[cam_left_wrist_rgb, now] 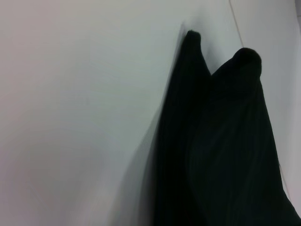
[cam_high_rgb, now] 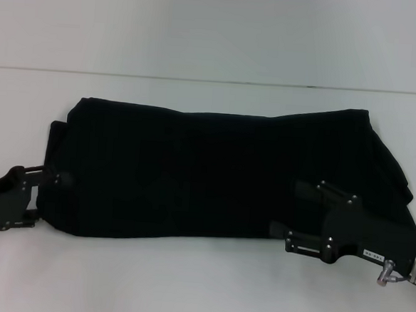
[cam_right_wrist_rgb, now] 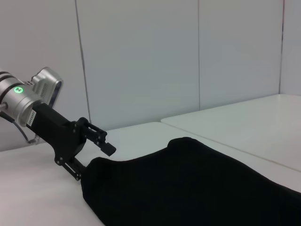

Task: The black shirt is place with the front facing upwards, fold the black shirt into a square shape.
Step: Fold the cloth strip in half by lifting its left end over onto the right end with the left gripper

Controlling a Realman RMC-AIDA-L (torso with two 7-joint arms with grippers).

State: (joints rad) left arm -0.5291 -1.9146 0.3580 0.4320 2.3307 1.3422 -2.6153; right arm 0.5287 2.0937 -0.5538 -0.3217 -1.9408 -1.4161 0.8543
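Observation:
The black shirt lies on the white table as a wide, folded band, plain black side up, with no lettering showing. My left gripper is at the shirt's left end, open, its fingers spread around the edge of the cloth. The left wrist view shows only the shirt's bunched fabric on the table. My right gripper is over the shirt's near right part, open, both fingers lying above the cloth close to its front edge.
The white table runs in front of and behind the shirt, up to a seam line at the back. A pale panelled wall stands beyond the table.

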